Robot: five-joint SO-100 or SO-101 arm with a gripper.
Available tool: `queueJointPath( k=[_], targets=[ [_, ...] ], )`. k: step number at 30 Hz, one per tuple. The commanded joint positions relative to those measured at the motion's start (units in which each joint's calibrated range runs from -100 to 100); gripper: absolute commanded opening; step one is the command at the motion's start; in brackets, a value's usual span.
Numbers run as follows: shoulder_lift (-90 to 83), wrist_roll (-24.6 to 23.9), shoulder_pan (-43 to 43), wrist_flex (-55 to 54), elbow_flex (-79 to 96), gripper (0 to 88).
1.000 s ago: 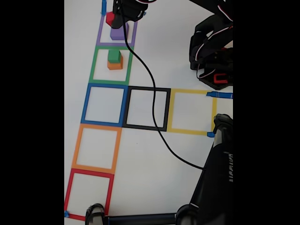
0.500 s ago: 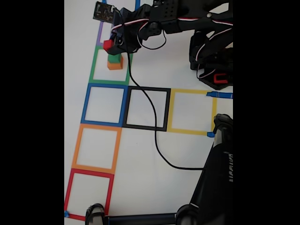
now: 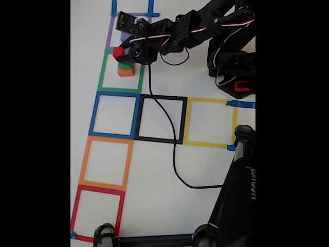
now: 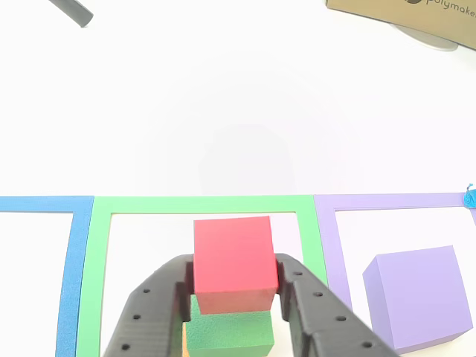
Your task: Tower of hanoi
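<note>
Gripper (image 4: pixel 232 297) clamped on red cube (image 4: pixel 234 260), directly over green cube (image 4: pixel 229 333); purple cube (image 4: pixel 416 294) off to its right

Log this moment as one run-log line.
gripper: shut on small red cube | position: over green cube on orange cube | purple cube: alone in purple tape square

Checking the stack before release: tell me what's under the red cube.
Under the red cube, shut in the tool, sits the green cube, with the orange cube beneath it. Whether red touches green is hidden.
</note>
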Motion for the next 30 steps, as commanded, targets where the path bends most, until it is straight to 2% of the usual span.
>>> queueJointPath(
  k=[1,30],
  targets=[
    [-0.55,0.36,0.99,-2.51,0.27,2.6],
    [2.6,0.36,0.61,-8.5,3.64,2.8]
  ],
)
